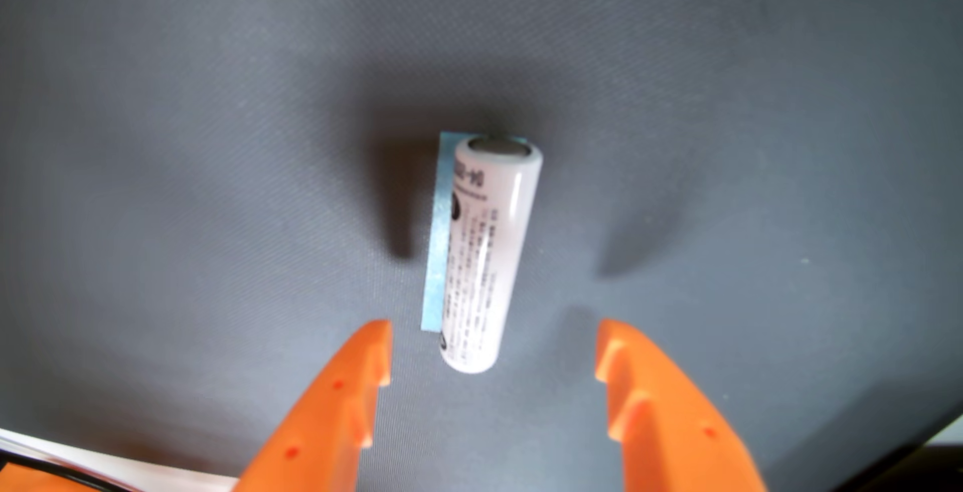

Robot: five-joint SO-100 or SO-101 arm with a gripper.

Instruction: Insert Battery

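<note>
Battery (487, 257) awaiting pickup: the white cylindrical cell lies on its side on a dark grey mat (182, 158), its length running away from the wrist camera. From left, an orange finger (346, 393) rises from the lower edge; a strip of pale blue tape (436, 263) shows along the cell's left side, seemingly marking its spot; the second finger stands at right. The gripper (492, 349) is spread wide and empty, straddling the cell's near end, apparently lined up to close across its width. No holder is visible
</note>
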